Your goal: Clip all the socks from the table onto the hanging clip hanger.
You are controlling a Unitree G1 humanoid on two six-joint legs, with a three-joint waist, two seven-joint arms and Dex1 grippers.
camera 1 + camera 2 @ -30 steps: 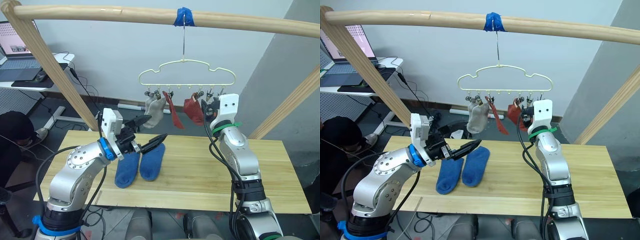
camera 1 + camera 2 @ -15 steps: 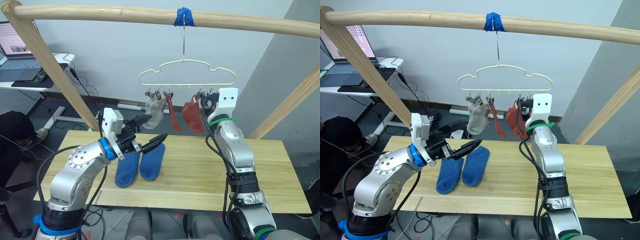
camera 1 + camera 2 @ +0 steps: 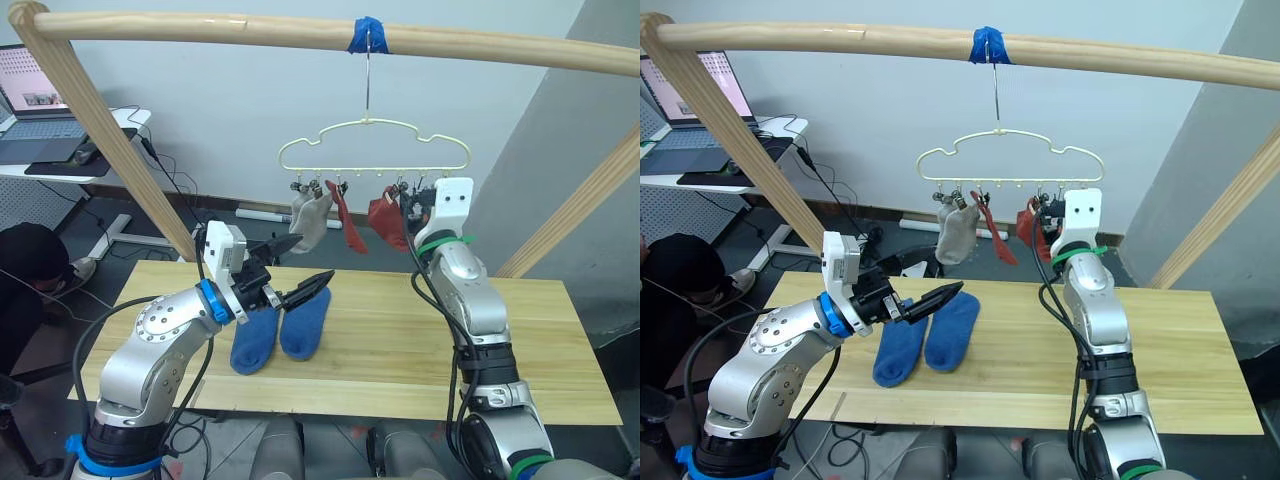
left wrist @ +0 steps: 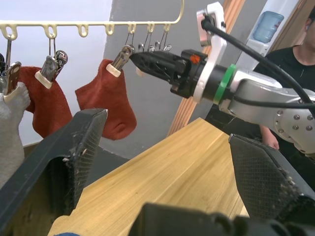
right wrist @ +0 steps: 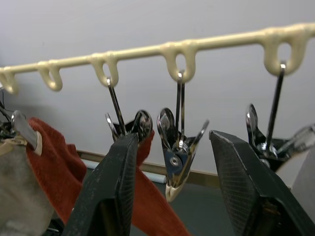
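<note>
The pale-yellow clip hanger [image 3: 372, 150] hangs by its hook from the top pole. Two light grey socks [image 3: 310, 222] and two red socks [image 3: 347, 228] [image 3: 386, 222] are clipped to it. Two blue socks [image 3: 255, 342] [image 3: 306, 322] lie side by side on the table [image 3: 400, 345]. My left gripper [image 3: 310, 262] hovers open and empty well above the blue socks. My right gripper [image 5: 173, 136] is raised at the hanger's right end and is open. An empty metal clip [image 5: 174, 160] hangs between its fingers [image 5: 110, 191], beside the clip that holds a red sock [image 5: 54, 162].
A frame of round wooden poles [image 3: 200, 28] spans the table, with slanted legs at left [image 3: 110, 140] and right [image 3: 580, 205]. A desk with a laptop [image 3: 40, 90] stands at the back left. A person [image 3: 30, 270] sits low beside it.
My right gripper has hardly moved beside the hanger's right-hand clips. The nearby red sock has swung slightly. The left arm has hardly moved.
</note>
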